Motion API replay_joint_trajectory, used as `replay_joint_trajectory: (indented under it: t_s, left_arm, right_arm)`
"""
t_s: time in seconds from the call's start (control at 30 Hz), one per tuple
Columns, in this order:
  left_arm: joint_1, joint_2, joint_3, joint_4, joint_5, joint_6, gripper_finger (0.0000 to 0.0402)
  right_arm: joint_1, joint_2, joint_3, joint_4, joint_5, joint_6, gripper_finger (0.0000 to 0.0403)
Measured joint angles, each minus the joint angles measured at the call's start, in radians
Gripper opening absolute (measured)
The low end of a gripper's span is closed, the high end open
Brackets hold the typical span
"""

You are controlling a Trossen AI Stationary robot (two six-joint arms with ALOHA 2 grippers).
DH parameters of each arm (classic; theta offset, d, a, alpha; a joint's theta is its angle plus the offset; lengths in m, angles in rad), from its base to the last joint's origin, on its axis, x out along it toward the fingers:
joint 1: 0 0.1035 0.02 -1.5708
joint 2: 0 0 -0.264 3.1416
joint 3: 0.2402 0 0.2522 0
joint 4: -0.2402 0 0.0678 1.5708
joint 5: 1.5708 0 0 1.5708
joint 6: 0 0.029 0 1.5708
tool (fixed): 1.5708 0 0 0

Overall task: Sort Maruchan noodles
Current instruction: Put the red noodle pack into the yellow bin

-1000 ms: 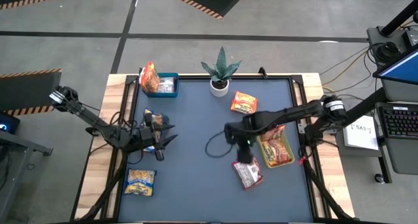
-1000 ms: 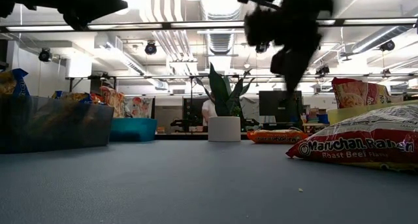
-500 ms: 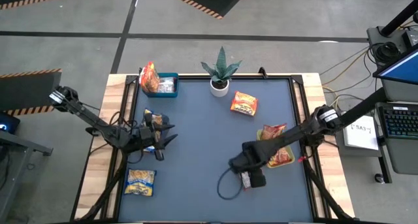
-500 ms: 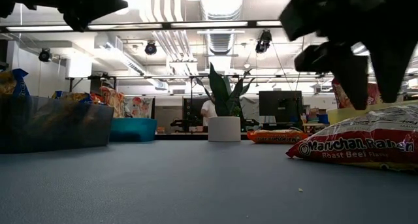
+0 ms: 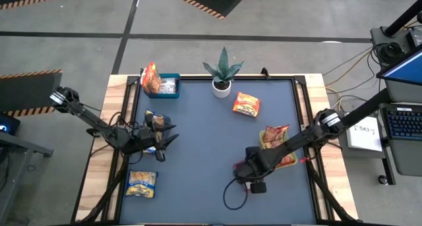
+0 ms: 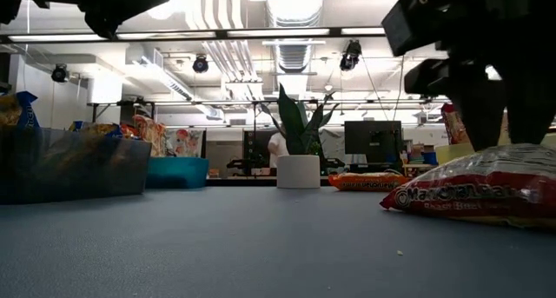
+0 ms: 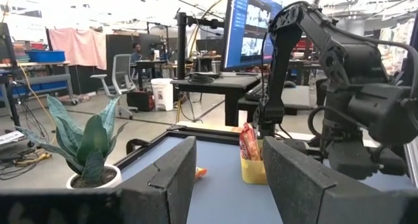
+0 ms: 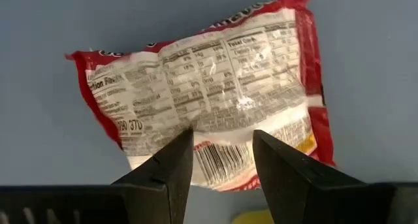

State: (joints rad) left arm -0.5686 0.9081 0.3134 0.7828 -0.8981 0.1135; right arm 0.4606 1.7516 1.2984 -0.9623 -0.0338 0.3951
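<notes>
Over the near right part of the blue table [image 5: 198, 140], the right end effector [image 8: 219, 155] has its two dark fingers straddling the red-and-white crinkly plastic ramen packet [image 8: 209, 100], which lies flat on the table, label side down. The fingers look pressed onto the wrapper's edge, narrowly apart; whether they actually have hold of it I cannot tell. In the overhead view the right end effector [image 5: 254, 175] covers most of that packet.

Beside it stands the yellow-green plastic bin [image 5: 282, 161] with orange-red packets [image 5: 273, 135] in it. Another orange-red packet [image 5: 246, 105] lies near the white-potted plant [image 5: 222, 87].

The left end effector [image 5: 161, 137] waits partly open and empty by the table's left edge.

Risk: the slick wrapper may slip from a shallow pinch, or only a fold of film gets caught and the packet drops short of its bin.
</notes>
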Motion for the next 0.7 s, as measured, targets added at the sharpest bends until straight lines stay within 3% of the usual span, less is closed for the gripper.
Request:
replay_joint_trajectory:
  t_s: [0.23,0.33,0.47,0.7]
  left_arm:
    - [0.001,0.001,0.000,0.003,-0.001,0.009,0.0160]
    - [0.001,0.002,0.000,0.003,-0.002,0.009,0.0160]
    - [0.001,0.002,0.000,0.003,-0.003,0.009,0.0160]
    - [0.001,0.006,0.000,0.011,-0.009,0.004,0.0160]
  right_arm:
    - [-0.003,0.023,0.001,0.021,0.004,-0.015,0.0142]
    - [-0.004,0.027,0.001,0.029,-0.002,-0.029,0.0109]
    - [-0.007,0.032,0.000,0.064,0.012,-0.065,0.0029]
    - [-0.057,0.028,0.018,0.148,0.109,-0.157,0.0011]
